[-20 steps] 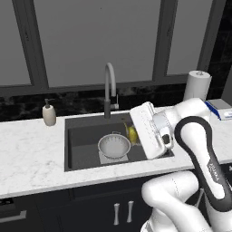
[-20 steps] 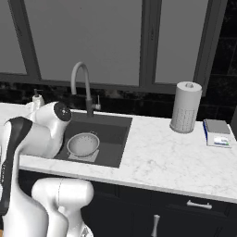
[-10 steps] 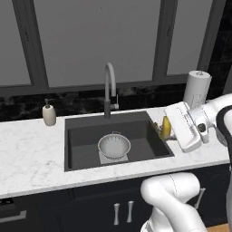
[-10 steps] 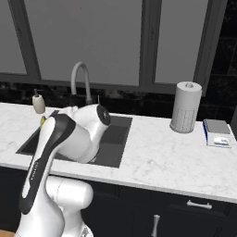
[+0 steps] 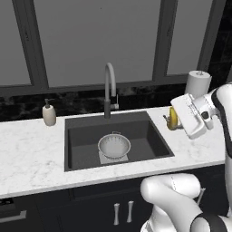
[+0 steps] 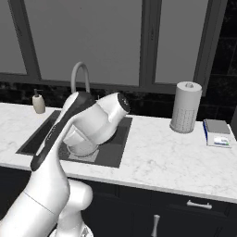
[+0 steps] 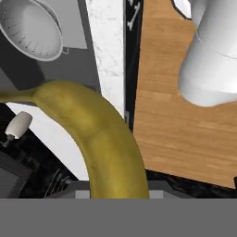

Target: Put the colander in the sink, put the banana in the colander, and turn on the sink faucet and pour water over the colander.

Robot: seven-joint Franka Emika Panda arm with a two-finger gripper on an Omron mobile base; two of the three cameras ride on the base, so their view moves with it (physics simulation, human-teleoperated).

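The gripper (image 5: pixel 176 118), at the right middle of the left base view, is closed around a small curved yellow banana (image 5: pixel 173 118) with dark tips, its jaws narrowed to the fruit's width; the banana stands roughly upright against the white hand, raised over the bench (image 5: pixel 27 154) just right of the sink's right rim. In the hand view the banana (image 7: pixel 99 134) arcs from the bottom centre up to the left edge, and the gripper's own fingertips show at the bottom on either side of it. Beyond it, at the upper left of the hand view, lies the small round silvery-white perforated metal colander (image 7: pixel 30 28). In the left base view that colander (image 5: pixel 114 146) sits upright at the centre of the frame on the lighter grey square patch in the bottom of the large rectangular dark grey recessed sink (image 5: pixel 81 133), well apart from the banana. The tall grey gooseneck sink faucet (image 5: pixel 109 88) rises behind the sink's far rim, its spout arching forward. A white soap dispenser bottle (image 5: pixel 49 114) stands on the white marbled bench at the left, and a white paper towel roll (image 5: pixel 198 82) stands at the upper right behind the hand. In the right base view the robot's arm covers most of the sink, the paper towel roll (image 6: pixel 185 107) stands right of centre, and a small flat grey box (image 6: pixel 217 132) lies near the right edge.
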